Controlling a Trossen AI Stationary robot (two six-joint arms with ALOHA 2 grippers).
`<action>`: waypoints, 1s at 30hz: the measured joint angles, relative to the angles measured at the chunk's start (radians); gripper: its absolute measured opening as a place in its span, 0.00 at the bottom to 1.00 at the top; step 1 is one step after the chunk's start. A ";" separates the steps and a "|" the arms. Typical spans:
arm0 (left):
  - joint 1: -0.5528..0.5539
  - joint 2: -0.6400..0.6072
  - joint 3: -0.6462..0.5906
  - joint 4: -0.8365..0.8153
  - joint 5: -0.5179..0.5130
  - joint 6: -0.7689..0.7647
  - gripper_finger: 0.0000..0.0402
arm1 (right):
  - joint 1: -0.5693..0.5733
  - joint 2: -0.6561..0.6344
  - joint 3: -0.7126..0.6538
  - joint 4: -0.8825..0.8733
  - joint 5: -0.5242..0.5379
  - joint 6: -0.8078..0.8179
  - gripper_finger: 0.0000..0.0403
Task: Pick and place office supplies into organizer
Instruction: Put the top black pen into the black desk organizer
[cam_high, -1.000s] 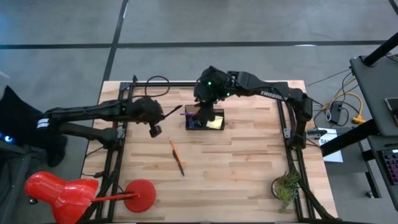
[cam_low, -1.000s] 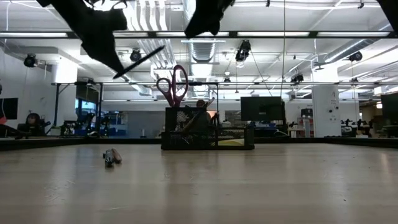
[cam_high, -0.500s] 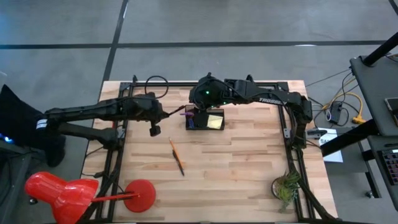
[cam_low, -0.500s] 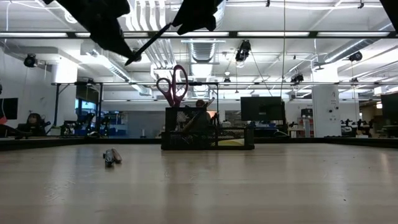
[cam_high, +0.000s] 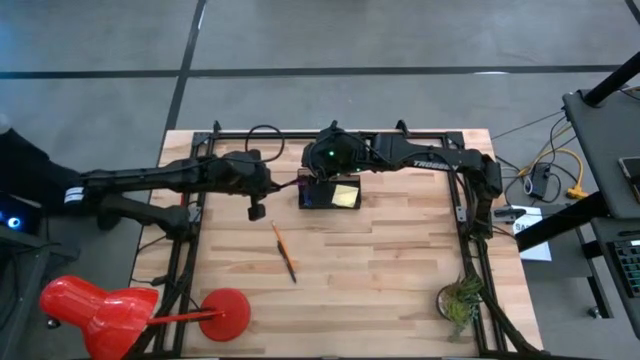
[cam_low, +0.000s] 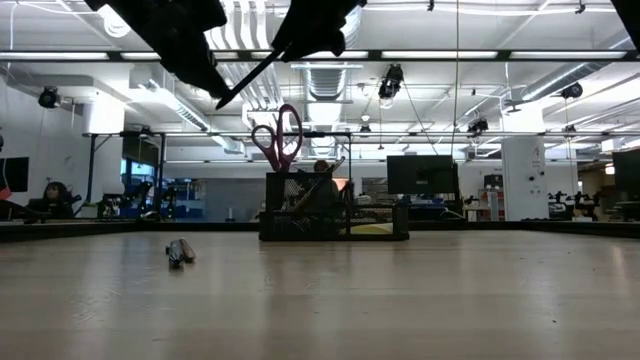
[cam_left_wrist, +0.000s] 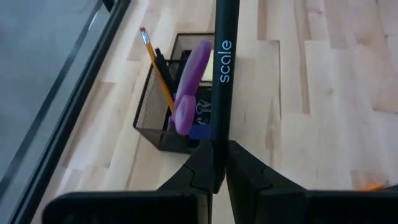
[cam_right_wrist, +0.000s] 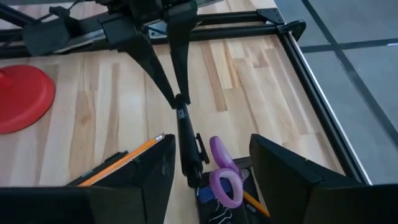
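Observation:
My left gripper (cam_high: 266, 182) is shut on a dark pen (cam_left_wrist: 224, 62) marked "scale", high over the table just left of the organizer (cam_high: 330, 192). The organizer is a black mesh box holding purple-handled scissors (cam_low: 278, 135), an orange pencil (cam_left_wrist: 158, 74) and a yellow sticky pad (cam_high: 346, 195). My right gripper (cam_right_wrist: 211, 144) is open above the organizer. The pen's free end (cam_right_wrist: 188, 146) stands between its fingers, close to one of them; I cannot tell whether they touch. Another orange pencil (cam_high: 283, 249) lies flat on the table nearer the front. My left gripper pinches the pen near one end (cam_left_wrist: 216, 146) between its two fingertips. The fingers slant down from the table's left and run across the pen. The pen is lifted clear and slants up toward the right gripper (cam_low: 255, 75), its long free part over the organizer.
A black frame rail (cam_high: 465, 200) runs along the table's sides and far edge. A red disc (cam_high: 228, 310) and a red object (cam_high: 90, 310) sit at the near left corner. A small plant (cam_high: 460, 300) stands at the near right.
My left gripper has carried the pen toward the table's right and upward, closer to the organizer. My right gripper has shifted toward the table's left until the pen's free end stands between its open fingers.

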 joint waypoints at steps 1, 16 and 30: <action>0.000 0.000 0.000 0.004 0.000 0.000 0.02 | 0.000 0.000 0.000 0.000 0.000 0.001 0.49; -0.001 0.003 -0.002 0.024 0.000 0.000 0.02 | 0.000 0.000 -0.001 -0.014 -0.002 0.001 0.46; 0.000 0.030 -0.007 0.043 -0.001 0.023 0.02 | 0.000 0.000 -0.001 -0.014 -0.012 0.030 0.34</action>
